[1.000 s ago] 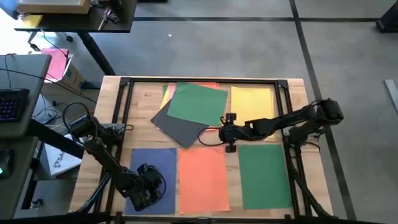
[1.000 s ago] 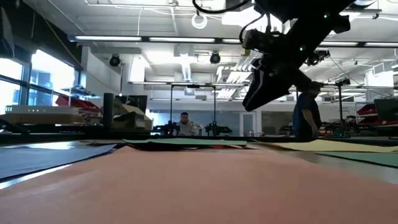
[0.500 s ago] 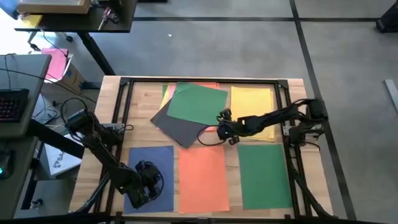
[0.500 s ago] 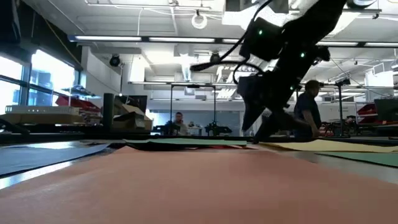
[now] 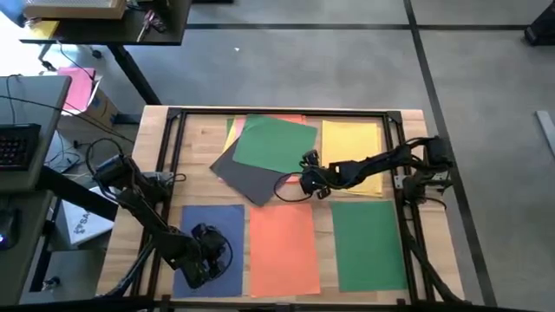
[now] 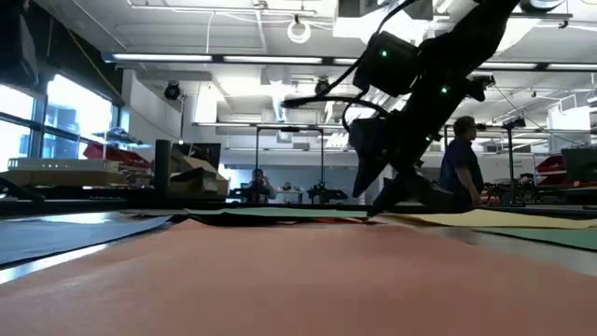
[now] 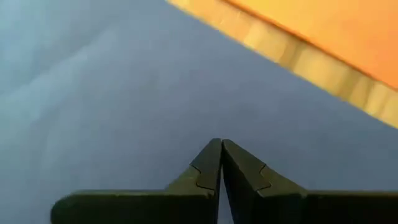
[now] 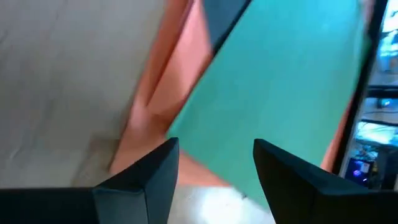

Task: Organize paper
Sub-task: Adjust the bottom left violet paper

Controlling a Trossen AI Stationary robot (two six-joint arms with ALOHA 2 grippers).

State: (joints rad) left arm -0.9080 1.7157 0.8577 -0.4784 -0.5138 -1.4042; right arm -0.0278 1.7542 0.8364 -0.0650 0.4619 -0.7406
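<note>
Coloured paper lies flat on the wooden table. Along the near edge are a blue sheet [image 5: 221,234], an orange sheet [image 5: 282,247] and a green sheet [image 5: 368,243]. At the far middle is a loose pile: a green sheet [image 5: 276,143] on top, a dark grey sheet [image 5: 251,180] under it, and pink-orange edges [image 8: 158,93] below. A yellow sheet [image 5: 351,143] lies to its right. My right gripper [image 5: 304,172] is open and tipped down at the top green sheet's near right corner [image 8: 205,134]. My left gripper [image 5: 202,260] is shut over the blue sheet [image 7: 124,93]. My left gripper points its shut fingertips [image 7: 211,152] down at the blue sheet; I cannot tell whether they touch it. My right gripper's open fingers [image 8: 155,165] slant down from the table's right, on either side of the green sheet's corner. In the low view their tips [image 6: 373,207] reach sheet level; touch cannot be told.
A black frame rail [image 5: 173,156] runs round the table's work area. Left of the table stand a desk with a keyboard [image 5: 17,143] and a box with a magenta sheet [image 5: 78,87]. In the low view, people [image 6: 459,173] are in the room behind.
My right gripper has moved toward the table's left and down, tipping its fingers toward the pile's green sheet, until its tips are at sheet level. The sheets have stayed where they were.
</note>
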